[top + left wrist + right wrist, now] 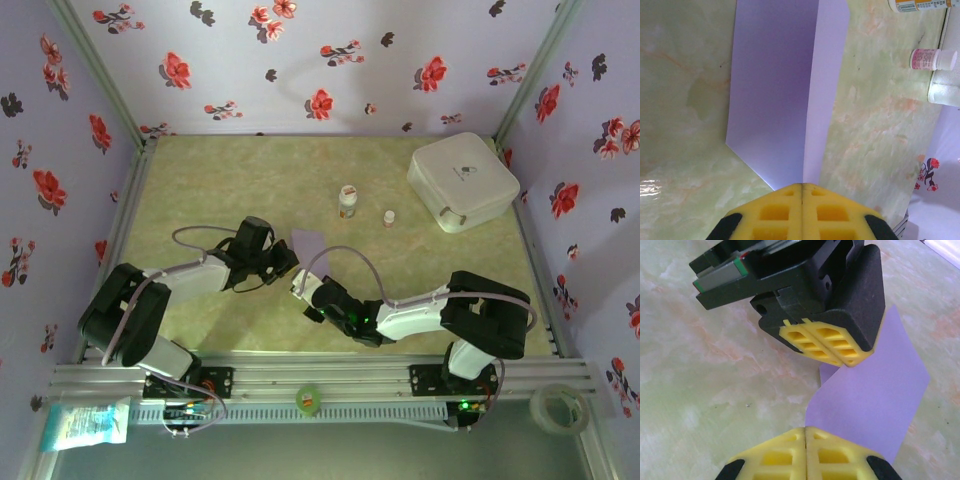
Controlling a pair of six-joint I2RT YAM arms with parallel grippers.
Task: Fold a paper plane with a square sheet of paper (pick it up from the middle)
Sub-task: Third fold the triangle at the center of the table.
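Nearest the lens: yellow pads of the right gripper (806, 430), pressed together and apparently nipping the near edge of the square sheet of paper (870, 400). Just beyond, the left gripper (842, 361), likewise clamped tight, pinching the sheet close by, most of the lilac paper reaching out beyond the two. From the left wrist, a bent sheet with one sharp crease running out from the closed pads. From above, at mid-table (200, 190), just ahead of both wrists; hard to tell whether any corner touches down.

Probably featherlight, limp and slick against foam — easily crumpled, or torn if pulled two ways at once. Best held at an edge or along the crease, not mid-panel, and never tugged hard. Likely to flop or catch air if swung fast.

Open room: plenty to the left and on the near side. Taller bottle (347, 201) and shorter bottle (389, 217) near, just behind and to the right; white box (462, 180) well apart in the far right corner. Worth keeping sweeps clear of the bottles — probably toppled by a light knock.
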